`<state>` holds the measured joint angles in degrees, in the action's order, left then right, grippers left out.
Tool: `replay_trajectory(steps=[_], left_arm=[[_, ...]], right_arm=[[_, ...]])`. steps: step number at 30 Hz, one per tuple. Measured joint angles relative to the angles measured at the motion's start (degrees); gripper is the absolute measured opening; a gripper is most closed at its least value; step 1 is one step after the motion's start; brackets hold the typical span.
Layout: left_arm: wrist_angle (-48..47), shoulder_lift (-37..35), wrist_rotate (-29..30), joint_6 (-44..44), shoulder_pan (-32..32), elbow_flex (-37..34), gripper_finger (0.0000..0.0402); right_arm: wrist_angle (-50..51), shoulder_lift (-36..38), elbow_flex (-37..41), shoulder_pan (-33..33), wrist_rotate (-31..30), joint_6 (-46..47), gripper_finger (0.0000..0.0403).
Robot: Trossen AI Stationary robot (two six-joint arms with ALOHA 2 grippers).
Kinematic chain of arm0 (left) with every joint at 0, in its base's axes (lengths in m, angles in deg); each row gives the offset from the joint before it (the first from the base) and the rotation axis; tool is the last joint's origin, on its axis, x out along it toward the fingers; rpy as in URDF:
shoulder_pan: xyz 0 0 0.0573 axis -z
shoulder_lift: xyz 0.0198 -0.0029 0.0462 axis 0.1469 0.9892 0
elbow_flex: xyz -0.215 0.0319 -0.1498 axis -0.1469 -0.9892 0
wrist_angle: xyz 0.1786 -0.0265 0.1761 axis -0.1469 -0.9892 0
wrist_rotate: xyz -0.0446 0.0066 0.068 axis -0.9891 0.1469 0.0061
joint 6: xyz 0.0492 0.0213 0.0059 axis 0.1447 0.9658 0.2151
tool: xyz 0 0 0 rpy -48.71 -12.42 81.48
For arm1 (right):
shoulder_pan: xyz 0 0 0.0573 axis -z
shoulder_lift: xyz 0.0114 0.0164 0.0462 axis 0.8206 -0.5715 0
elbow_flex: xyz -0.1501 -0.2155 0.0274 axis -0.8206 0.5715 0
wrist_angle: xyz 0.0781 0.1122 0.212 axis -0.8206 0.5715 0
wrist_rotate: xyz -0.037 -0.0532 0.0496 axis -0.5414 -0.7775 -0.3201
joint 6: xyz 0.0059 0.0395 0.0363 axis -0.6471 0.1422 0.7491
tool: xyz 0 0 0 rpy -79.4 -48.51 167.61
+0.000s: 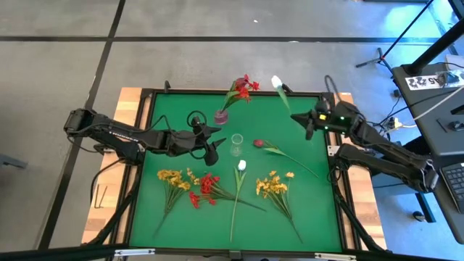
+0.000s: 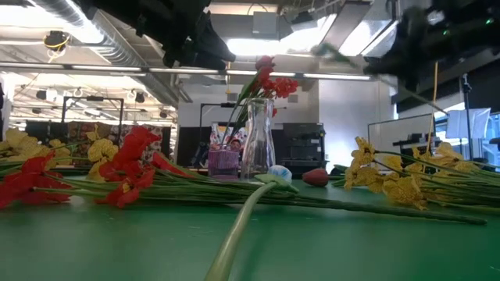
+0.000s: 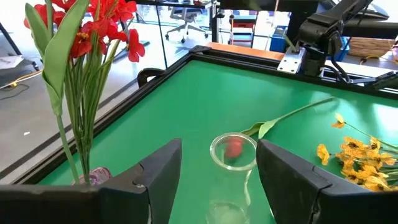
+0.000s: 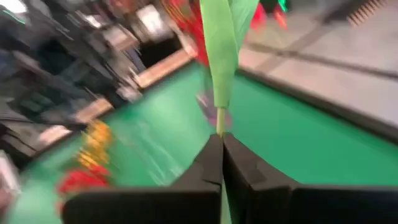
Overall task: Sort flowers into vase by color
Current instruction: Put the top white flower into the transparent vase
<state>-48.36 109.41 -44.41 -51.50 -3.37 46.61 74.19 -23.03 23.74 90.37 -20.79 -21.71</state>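
My right gripper [image 1: 309,125] hovers over the table's far right part, shut on a white tulip [image 1: 276,82]. My left gripper [image 3: 219,147] is open just left of the empty clear glass vase [image 1: 236,143]. Its fingers stop short of the vase and do not touch it. A red spray [image 1: 243,87] stands with its stems in a small purple vase [image 1: 221,116]. Lying flat on the green mat are two yellow sprays [image 1: 172,178] [image 1: 272,185], a red spray [image 1: 205,187], a white tulip [image 1: 241,165] and a dark pink bud [image 1: 258,143]. My right gripper pinches the tulip's green stem [image 4: 221,121] between its two shut fingers, below a long leaf [image 4: 221,50]. The flower is lifted clear of the table. Its white blossom points past the fingers toward the far edge.
A raised black rim [image 1: 217,92] frames the mat. The two vases stand close together at the table's middle. Flowers cover the near half. Bare mat lies to the far left [image 1: 174,109] and along the right side [image 1: 319,203].
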Motion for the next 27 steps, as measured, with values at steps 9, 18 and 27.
replay_trajectory(steps=[9,18,27], left_arm=[[0.02,0.00,-0.01,-1.39,-0.02,0.00,0.0204],[0.44,0.00,-0.02,-2.85,-0.02,0.00,0.0204],[0.46,0.00,-0.01,-3.02,-0.02,0.00,0.0204]], right_arm=[[-14.50,1.45,-0.01,0.00,10.60,2.68,0.0000],[-34.80,-4.68,-0.05,-7.57,10.52,1.28,0.0000],[-55.97,-19.37,-0.05,-20.38,-3.25,-8.76,0.0000]])
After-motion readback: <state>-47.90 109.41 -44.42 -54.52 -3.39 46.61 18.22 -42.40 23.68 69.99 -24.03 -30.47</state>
